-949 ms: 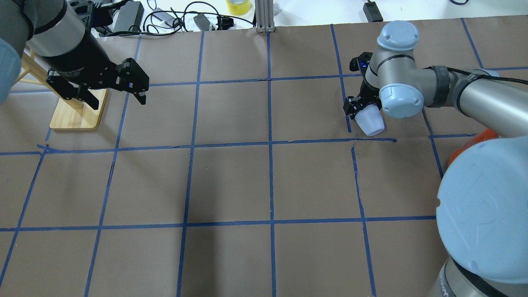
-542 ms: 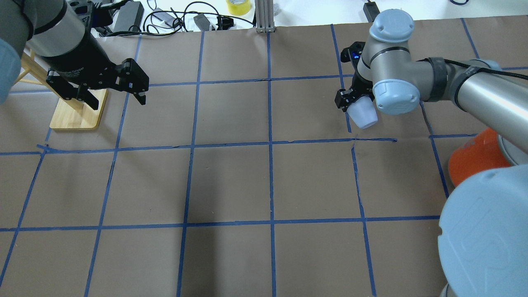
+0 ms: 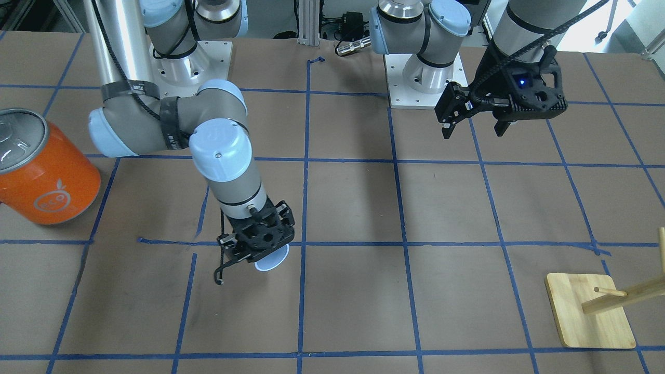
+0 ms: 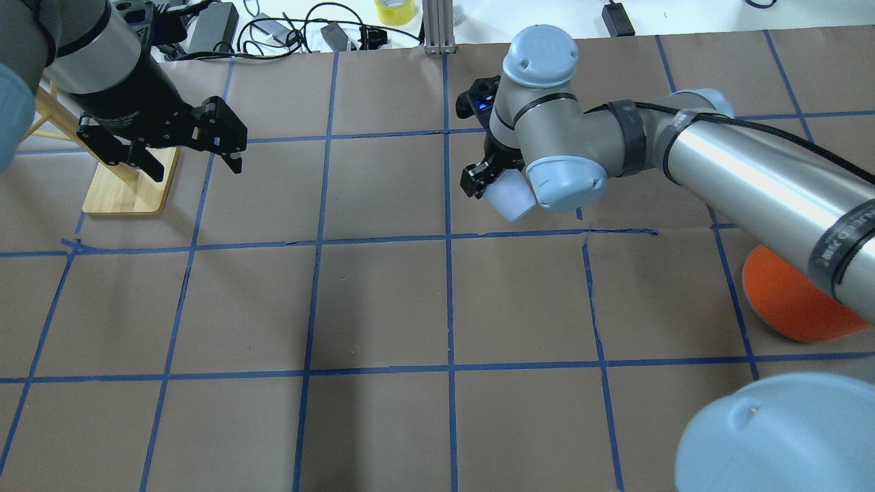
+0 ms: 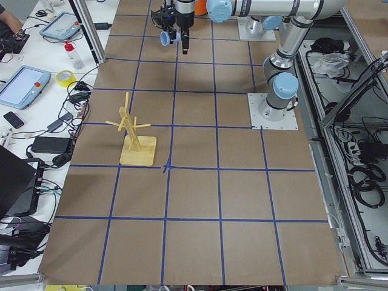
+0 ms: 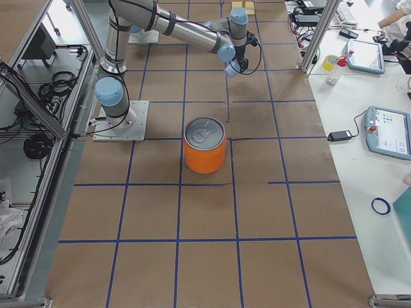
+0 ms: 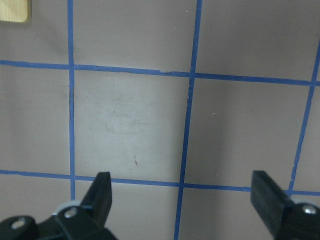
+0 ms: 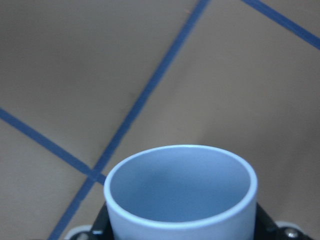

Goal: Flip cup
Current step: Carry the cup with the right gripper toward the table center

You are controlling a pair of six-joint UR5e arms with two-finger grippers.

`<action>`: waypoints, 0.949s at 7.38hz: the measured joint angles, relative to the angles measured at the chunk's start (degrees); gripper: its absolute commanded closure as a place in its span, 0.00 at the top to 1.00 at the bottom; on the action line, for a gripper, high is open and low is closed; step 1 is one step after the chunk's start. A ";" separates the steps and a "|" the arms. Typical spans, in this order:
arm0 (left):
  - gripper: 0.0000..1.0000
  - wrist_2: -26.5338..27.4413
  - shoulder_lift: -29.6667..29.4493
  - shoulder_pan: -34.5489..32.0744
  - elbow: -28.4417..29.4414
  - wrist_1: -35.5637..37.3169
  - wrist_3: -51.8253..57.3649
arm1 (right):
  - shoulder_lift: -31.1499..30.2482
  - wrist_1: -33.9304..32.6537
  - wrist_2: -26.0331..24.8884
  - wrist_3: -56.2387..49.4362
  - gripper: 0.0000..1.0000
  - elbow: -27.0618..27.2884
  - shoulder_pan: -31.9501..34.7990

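Observation:
The cup [image 4: 509, 198] is a small pale blue-white tumbler. My right gripper [image 4: 489, 183] is shut on it and holds it tilted over the far middle of the table. It also shows in the front view [image 3: 272, 259] under the right gripper [image 3: 257, 248]. In the right wrist view its open mouth [image 8: 180, 195] faces the camera between the fingers. My left gripper [image 4: 195, 166] is open and empty, above the table near the wooden stand; it shows in the front view [image 3: 474, 130] and the left wrist view [image 7: 182, 195].
A big orange can [image 4: 793, 301] with a silver top [image 3: 18, 137] stands on the table's right side. A wooden peg stand [image 4: 130, 184] stands at the far left. Cables and a tape roll [image 4: 395, 10] lie beyond the far edge.
My right arm has carried the cup leftward, about one grid square, toward the table's middle line. The left arm has not moved.

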 measured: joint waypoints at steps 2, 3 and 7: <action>1.00 0.00 0.00 0.02 0.00 0.00 0.00 | 0.58 -0.92 0.64 -9.89 0.00 -0.46 5.30; 1.00 0.00 0.00 0.04 0.00 0.00 0.01 | 0.97 -1.11 1.10 -15.76 0.00 -0.52 6.57; 1.00 0.06 0.07 0.11 0.02 0.00 0.02 | 4.63 -3.52 2.86 -37.26 0.02 -0.84 9.69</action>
